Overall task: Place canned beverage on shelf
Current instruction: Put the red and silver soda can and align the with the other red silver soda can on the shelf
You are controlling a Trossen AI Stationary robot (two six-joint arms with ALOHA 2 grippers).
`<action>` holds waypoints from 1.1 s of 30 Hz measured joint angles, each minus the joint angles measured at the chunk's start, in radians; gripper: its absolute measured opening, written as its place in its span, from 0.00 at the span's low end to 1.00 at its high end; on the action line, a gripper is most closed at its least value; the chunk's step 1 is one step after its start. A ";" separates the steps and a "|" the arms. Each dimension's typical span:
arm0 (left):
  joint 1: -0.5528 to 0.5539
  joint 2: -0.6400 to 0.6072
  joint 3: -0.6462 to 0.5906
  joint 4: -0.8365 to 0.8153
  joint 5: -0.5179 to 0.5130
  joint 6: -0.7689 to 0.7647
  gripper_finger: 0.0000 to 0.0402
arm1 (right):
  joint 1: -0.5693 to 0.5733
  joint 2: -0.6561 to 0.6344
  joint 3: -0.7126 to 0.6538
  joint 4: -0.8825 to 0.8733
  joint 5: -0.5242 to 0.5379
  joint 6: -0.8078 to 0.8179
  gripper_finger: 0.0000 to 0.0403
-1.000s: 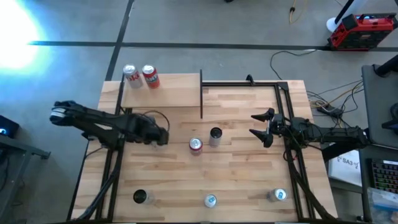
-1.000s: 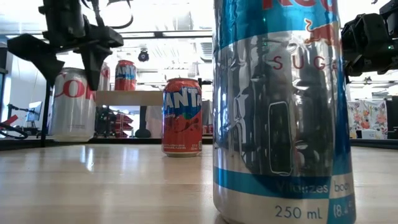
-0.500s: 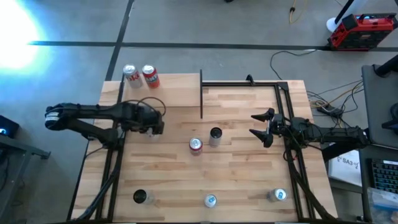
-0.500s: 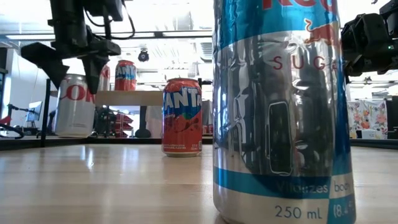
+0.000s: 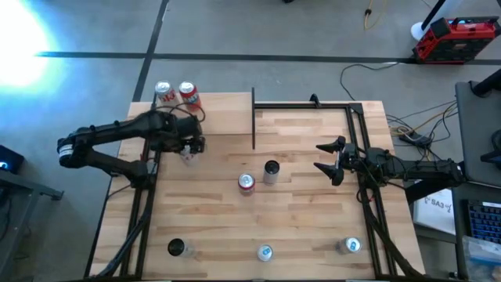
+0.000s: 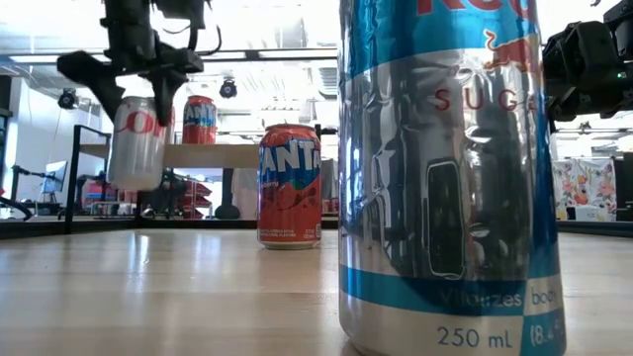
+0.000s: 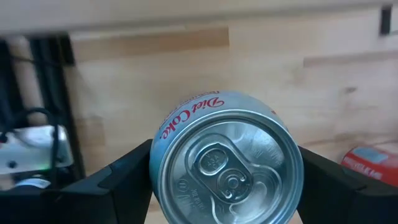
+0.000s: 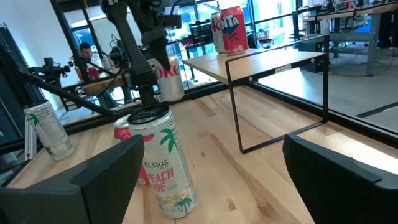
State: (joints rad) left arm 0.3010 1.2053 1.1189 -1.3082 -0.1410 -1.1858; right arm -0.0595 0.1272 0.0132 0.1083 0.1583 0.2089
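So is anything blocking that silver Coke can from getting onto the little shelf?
Nothing visible blocks it. The left gripper holds the Diet Coke can lifted off the table, just beside the shelf. Two cans stand at the shelf's far-left corner; the rest of the board is bare.

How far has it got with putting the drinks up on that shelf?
Two cans already stand on the shelf. The left gripper holds a Diet Coke can lifted off the table, not yet shelved. Five more cans wait on the tabletop.
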 joint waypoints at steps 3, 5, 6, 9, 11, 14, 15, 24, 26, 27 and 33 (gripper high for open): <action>0.023 0.020 0.061 -0.045 -0.025 0.018 0.71 | 0.000 0.000 0.000 0.000 0.000 0.000 0.91; 0.040 0.033 0.092 -0.060 -0.027 0.031 0.71 | 0.000 0.000 0.000 0.000 0.000 0.000 0.91; 0.049 0.038 0.105 -0.066 -0.026 0.033 0.71 | 0.000 0.000 0.000 0.000 0.000 0.000 0.91; 0.065 0.047 0.136 -0.080 -0.023 0.034 0.71 | 0.000 0.000 0.000 0.000 0.000 0.000 0.91; 0.070 0.048 0.157 -0.090 -0.017 0.034 0.71 | 0.000 0.000 0.000 0.000 0.000 0.000 0.91; 0.070 0.048 0.188 -0.115 -0.017 0.032 0.71 | 0.000 0.000 0.000 0.000 0.000 0.000 0.91; 0.070 0.048 0.198 -0.126 -0.017 0.030 0.71 | 0.000 0.000 0.000 0.000 0.000 0.000 0.91; 0.081 0.047 0.284 -0.216 -0.035 0.022 0.71 | 0.000 0.000 0.000 0.000 0.000 0.000 0.91; 0.085 0.047 0.302 -0.232 -0.043 0.022 0.71 | 0.000 0.000 0.000 0.000 0.000 0.000 0.91; 0.088 0.047 0.310 -0.238 -0.046 0.022 0.71 | 0.000 0.000 0.000 0.000 0.000 0.000 0.91; 0.101 0.046 0.358 -0.265 -0.065 0.022 0.71 | 0.000 0.000 0.000 0.000 0.000 0.000 0.91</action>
State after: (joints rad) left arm 0.4017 1.2511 1.4768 -1.5729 -0.2061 -1.1643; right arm -0.0595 0.1276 0.0132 0.1084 0.1583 0.2087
